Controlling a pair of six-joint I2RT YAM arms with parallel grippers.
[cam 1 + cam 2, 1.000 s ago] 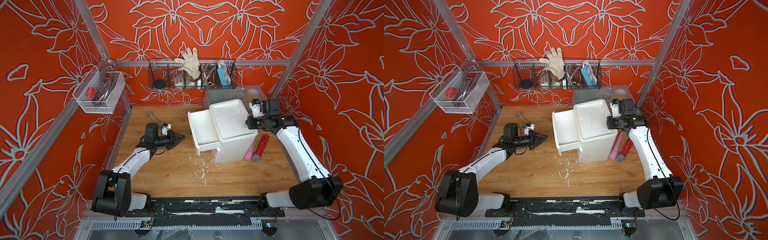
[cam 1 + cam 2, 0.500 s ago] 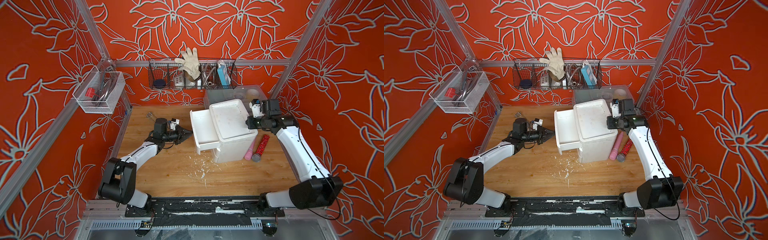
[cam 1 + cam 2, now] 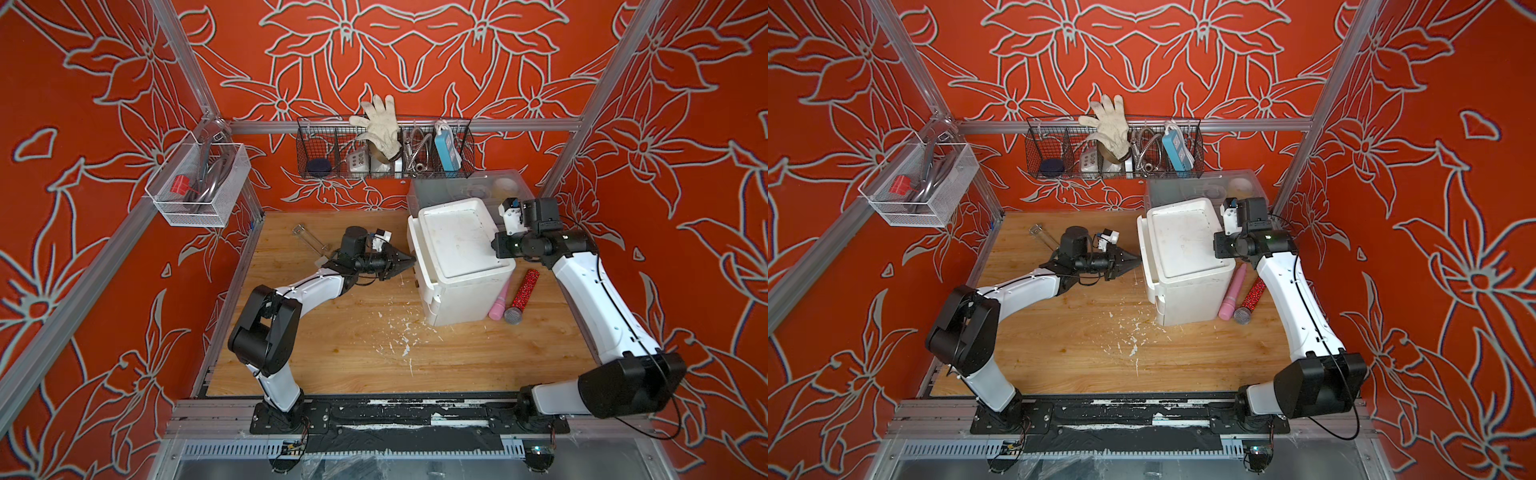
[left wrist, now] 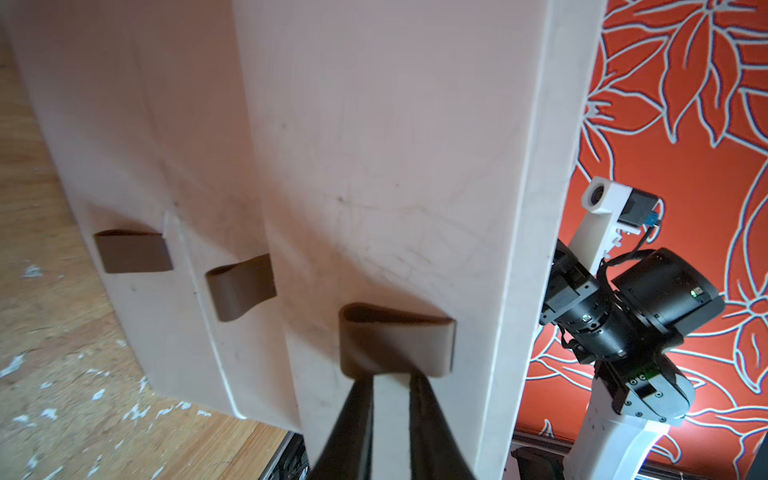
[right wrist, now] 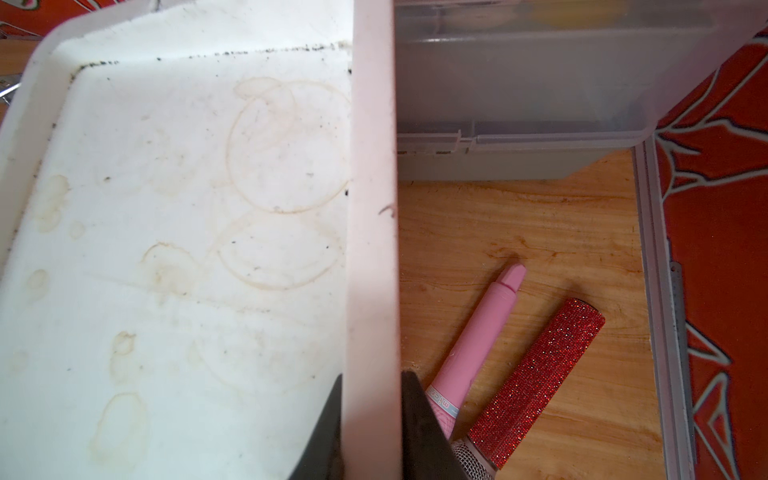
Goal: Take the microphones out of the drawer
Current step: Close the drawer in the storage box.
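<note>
Two microphones lie on the wooden table to the right of the white drawer unit point(image 3: 457, 237), a pink one point(image 3: 500, 300) point(image 5: 482, 332) and a red glitter one point(image 3: 522, 293) point(image 5: 540, 374). The top drawer point(image 4: 374, 166) sits nearly pushed in, its front still sticking out a little from the unit. My left gripper point(image 3: 411, 261) point(image 4: 390, 376) presses its tips against that drawer's brown strap handle, fingers a narrow gap apart with nothing between them. On the unit's right top rim my right gripper point(image 3: 495, 248) point(image 5: 372, 378) is shut.
A clear plastic bin point(image 3: 469, 187) stands behind the unit. A black wire basket point(image 3: 386, 153) hangs on the back wall and a white mesh basket point(image 3: 199, 187) on the left wall. A glass tube point(image 3: 307, 237) and white flecks point(image 3: 399, 336) lie on the table.
My left gripper has travelled right to the unit, and the top drawer that stuck out is now pushed nearly in. The right arm has not moved.
</note>
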